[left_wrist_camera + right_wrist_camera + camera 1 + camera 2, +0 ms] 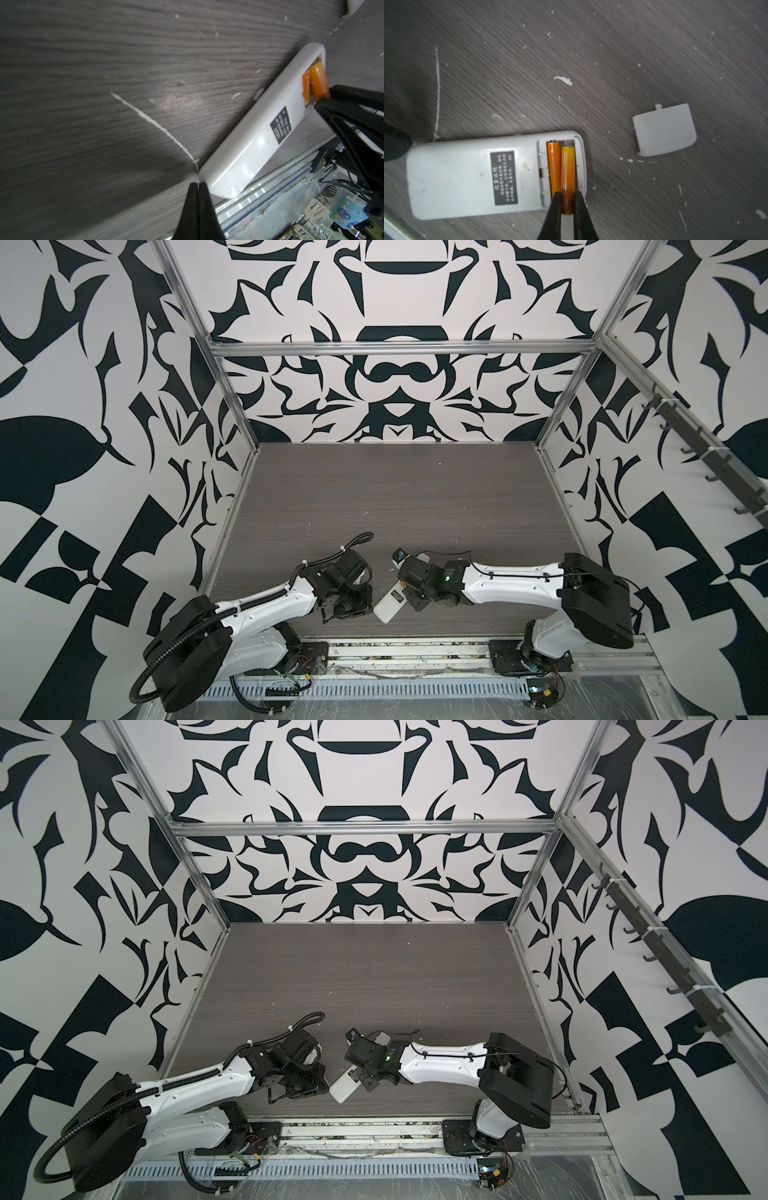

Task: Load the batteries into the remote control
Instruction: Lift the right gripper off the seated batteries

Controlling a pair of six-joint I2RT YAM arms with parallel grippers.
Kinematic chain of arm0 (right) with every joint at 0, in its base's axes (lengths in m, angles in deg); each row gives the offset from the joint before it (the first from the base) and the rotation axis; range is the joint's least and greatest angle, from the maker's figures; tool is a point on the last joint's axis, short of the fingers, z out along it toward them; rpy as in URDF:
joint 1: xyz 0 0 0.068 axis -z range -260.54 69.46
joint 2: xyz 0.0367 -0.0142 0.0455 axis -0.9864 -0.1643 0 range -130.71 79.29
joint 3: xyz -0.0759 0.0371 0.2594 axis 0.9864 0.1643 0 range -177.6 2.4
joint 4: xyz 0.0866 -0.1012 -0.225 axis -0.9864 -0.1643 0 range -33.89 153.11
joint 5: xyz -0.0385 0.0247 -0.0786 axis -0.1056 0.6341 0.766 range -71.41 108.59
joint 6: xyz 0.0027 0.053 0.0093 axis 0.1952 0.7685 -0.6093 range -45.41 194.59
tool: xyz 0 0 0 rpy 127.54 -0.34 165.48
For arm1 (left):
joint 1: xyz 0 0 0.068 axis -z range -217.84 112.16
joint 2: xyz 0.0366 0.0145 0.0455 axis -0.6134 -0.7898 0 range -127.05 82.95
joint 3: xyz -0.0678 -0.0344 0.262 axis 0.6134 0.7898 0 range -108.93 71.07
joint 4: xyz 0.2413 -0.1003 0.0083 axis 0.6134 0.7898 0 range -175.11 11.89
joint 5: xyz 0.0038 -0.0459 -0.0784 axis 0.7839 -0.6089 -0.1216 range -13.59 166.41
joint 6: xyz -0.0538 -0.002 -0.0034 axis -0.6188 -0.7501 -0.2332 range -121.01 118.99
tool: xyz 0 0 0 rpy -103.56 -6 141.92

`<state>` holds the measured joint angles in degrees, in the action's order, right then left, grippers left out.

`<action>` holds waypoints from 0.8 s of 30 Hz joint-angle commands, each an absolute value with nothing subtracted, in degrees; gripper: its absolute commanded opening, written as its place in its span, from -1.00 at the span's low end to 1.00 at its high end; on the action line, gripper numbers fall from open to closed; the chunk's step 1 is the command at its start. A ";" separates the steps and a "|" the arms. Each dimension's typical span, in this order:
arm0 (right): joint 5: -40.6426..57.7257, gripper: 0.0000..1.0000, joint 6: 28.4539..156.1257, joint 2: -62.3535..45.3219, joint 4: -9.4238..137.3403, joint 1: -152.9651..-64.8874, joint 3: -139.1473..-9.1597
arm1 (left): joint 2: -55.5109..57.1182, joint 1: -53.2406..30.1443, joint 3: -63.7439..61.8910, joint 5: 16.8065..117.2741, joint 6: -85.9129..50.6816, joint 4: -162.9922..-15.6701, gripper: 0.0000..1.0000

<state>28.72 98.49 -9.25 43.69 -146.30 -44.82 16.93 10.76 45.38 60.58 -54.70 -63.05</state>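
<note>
Here we note the right tool (567, 199) pinched on one orange battery (567, 176), gripping its near end; that cell lies raised, partly over the rim of the open bay. The second battery (554, 166) sits lower in the bay, touching the first along its side. Both cells run across the short width of the remote control (467, 176), side by side.

The left tool (198, 187) is fully closed and holds nothing; its tips sit just beside the corner of the remote's plain end, and we cannot tell whether they touch it.

The remote lies back-up on the tabletop (415, 497), dark label (504, 177) showing. In both top views its long axis runs diagonally, plain end toward the front edge (384, 610) (343, 1090), bay end under the right arm's wrist.

The loose battery cover (664, 129) lies flat beyond the bay end, apart from the remote.

The tabletop is dark grey wood grain, strewn with white flecks and marked by one long pale scratch (153, 124) ending near the remote's corner. Black-and-white patterned walls (395, 323) on aluminium framing enclose the space on three sides.
</note>
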 commanded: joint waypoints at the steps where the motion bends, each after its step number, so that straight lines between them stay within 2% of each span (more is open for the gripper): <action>1: 31.42 -1.00 99.54 -8.83 44.04 -146.63 -45.02 | 16.94 10.50 45.83 61.12 -54.10 -62.30 -1.00; 6: 31.31 -0.99 99.56 -9.85 44.13 -146.62 -45.03 | 17.20 10.50 45.91 61.13 -54.19 -62.22 -1.00; 24: 31.60 -0.34 98.94 -8.29 42.29 -146.65 -47.25 | 17.78 10.50 45.01 61.52 -53.80 -61.23 -1.00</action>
